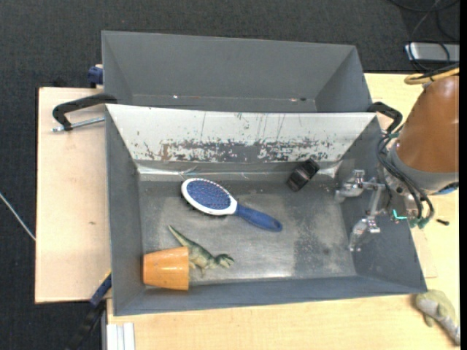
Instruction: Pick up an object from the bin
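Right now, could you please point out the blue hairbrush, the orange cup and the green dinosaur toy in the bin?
blue hairbrush [210,196], camera view, on its oval bristle head.
orange cup [166,268], camera view, on its side wall.
green dinosaur toy [202,254], camera view, on its body.

Dark carpet floor [219,6], pale wooden table [292,327]

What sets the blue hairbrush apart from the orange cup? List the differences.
Colour: the hairbrush is blue with a white-rimmed head; the cup is plain orange.
Shape: the hairbrush is flat, an oval head on a slim handle; the cup is short and tapered.
Place: the hairbrush lies mid-floor; the cup lies tipped on its side in the view's lower left corner.
Both rest on the bin floor.
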Available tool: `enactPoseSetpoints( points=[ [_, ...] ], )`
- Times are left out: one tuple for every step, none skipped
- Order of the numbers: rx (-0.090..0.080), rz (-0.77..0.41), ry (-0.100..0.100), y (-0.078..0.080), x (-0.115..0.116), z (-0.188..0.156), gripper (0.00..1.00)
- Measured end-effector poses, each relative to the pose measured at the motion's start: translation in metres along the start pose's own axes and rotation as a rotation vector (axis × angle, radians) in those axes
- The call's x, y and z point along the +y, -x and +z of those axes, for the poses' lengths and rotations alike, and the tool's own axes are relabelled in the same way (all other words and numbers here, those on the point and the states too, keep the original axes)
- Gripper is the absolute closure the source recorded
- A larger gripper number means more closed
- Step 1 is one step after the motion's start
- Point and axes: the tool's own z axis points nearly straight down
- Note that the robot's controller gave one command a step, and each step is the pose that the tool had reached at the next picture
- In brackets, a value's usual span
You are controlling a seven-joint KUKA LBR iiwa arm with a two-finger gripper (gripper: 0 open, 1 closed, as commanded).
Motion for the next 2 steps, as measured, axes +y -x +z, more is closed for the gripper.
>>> enactPoseSetpoints(
  points=[
    [-0.002,0.114,0.003,0.025,0.056,0.063,0.00],
    [-0.007,0.163,0.003,0.045,0.106,0.096,0.00]
  ],
)
